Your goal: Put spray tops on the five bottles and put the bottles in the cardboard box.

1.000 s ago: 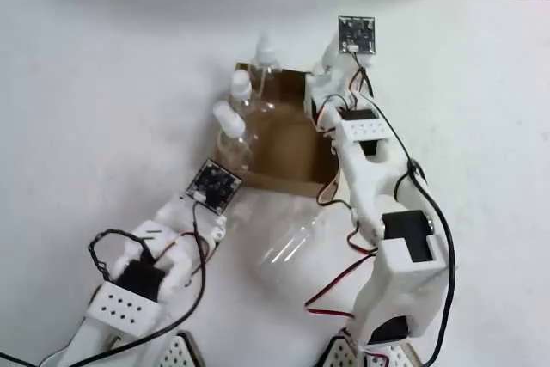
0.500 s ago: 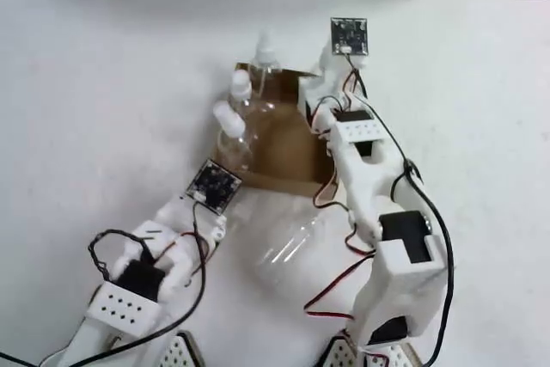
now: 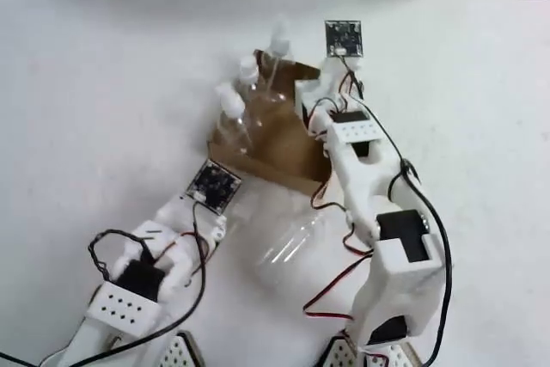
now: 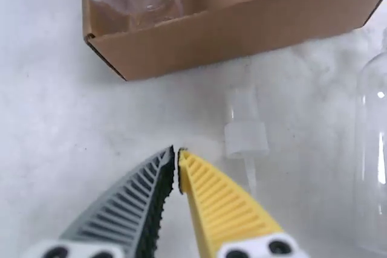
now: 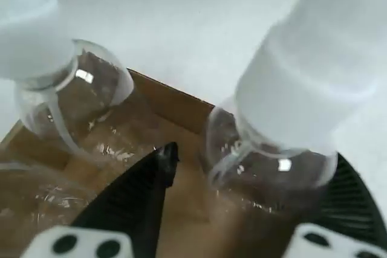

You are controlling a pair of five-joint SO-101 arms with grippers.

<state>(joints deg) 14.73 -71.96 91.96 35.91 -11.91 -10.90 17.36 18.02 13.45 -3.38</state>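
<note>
Swinging brown cardboard box (image 3: 284,150) askew with open, empty right gripper by white-capped clear plastic bottle (image 5: 284,119), likely seating it inside, keeping left gripper (image 4: 176,153) pinched shut, empty, by loose white spray top (image 4: 245,140).

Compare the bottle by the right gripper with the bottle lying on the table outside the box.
The bottle by the open right gripper stands upright in the cardboard box; the table bottle lies on its side outside it. The boxed bottle wears a white spray top; a loose spray top lies beside the table bottle. Both are clear.
</note>
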